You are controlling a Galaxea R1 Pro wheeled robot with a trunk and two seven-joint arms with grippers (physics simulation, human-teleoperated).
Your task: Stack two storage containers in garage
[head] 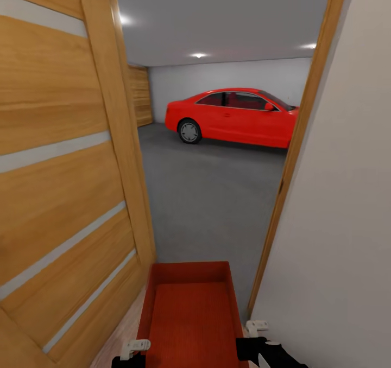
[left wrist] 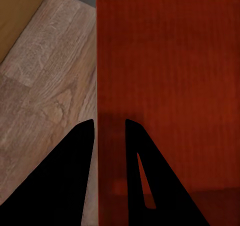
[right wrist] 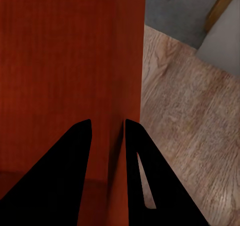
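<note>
One orange-red storage container hangs low in front of me, open top up, ribbed bottom showing. My left gripper is shut on its left wall and my right gripper on its right wall. In the left wrist view the gripper pinches the thin wall of the container; the right wrist view shows the same for that gripper and the container. Through the doorway ahead lies the garage, with its dark grey floor.
An open wooden door stands close on the left. The door frame and a pale wall are close on the right. A red car is parked at the far side. Light wood planks lie under the container.
</note>
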